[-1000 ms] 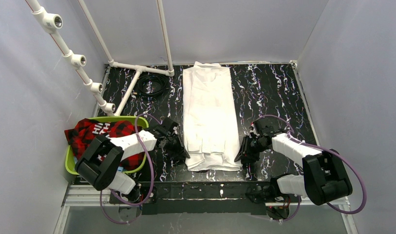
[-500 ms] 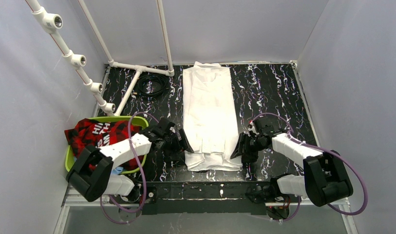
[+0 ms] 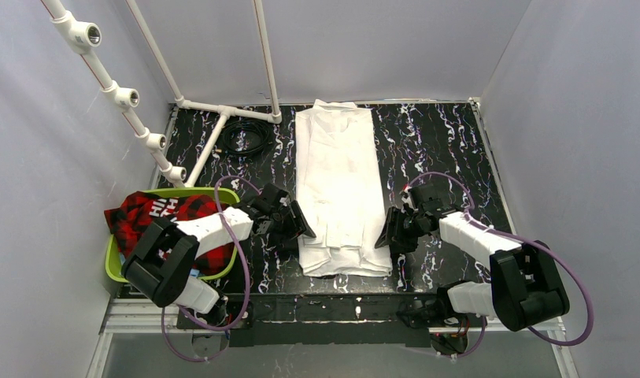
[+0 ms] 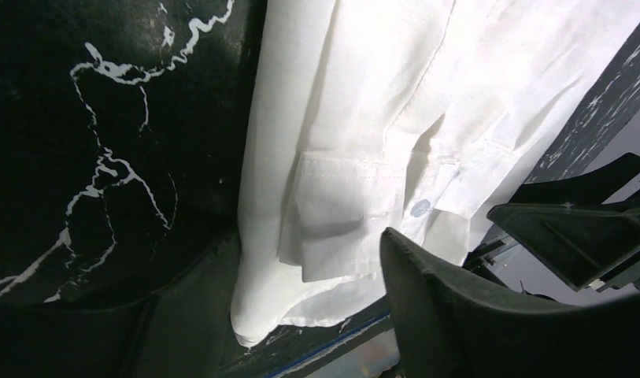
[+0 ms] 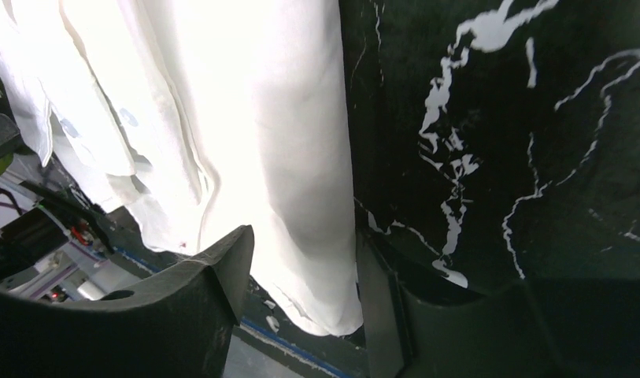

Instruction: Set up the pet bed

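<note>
Well, the folded white cloth [image 3: 338, 189] lies along the middle of the tabletop [image 3: 442, 150]. It looks thin, soft and light, so I think it will sag; the near corners seem best to take. The left hand [image 3: 298, 226] and right hand [image 3: 386, 235] crouch low beside its near end, jaws apart, holding nothing.

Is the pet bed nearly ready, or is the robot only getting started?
Barely started. Done: the white cloth lies folded flat on the table. In hand: nothing yet; the left fingers and right fingers stand open, one pair at each side of its near end. Left: gripping the cloth and probably laying it in a bed; the green basket holds a red checked cloth.
</note>
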Controlling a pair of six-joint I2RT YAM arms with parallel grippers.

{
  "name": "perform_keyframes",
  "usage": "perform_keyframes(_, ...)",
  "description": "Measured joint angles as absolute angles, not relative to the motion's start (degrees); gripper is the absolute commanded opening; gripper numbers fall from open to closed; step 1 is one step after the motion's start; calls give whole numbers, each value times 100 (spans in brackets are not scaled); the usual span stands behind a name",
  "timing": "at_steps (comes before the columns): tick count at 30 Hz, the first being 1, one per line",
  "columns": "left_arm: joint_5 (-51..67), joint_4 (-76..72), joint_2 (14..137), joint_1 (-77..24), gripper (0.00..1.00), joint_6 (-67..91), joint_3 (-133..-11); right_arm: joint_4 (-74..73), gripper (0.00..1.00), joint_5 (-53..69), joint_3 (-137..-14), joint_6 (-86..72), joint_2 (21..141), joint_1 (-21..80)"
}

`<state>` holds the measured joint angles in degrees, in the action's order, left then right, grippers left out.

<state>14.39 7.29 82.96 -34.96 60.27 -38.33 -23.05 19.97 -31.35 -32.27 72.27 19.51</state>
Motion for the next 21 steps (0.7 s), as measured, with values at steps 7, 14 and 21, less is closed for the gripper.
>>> perform_keyframes(7, 1761, 591, 8460, -3426, 32, 5981, -3776, -2005, 24, 1986, -3133, -3039, 7411, 1951)
perform_keyframes(14, 2211, 519, 8680, -3420, 0, 5927, -3701, -2200, 1, 2012, -3127, -3039, 7413, 1946)
perform_keyframes(21, 2307, 1365, 8648, -3413, 0, 6045, -4213, -2694, 1, 2276, -3489, -3503, 7408, 1944)
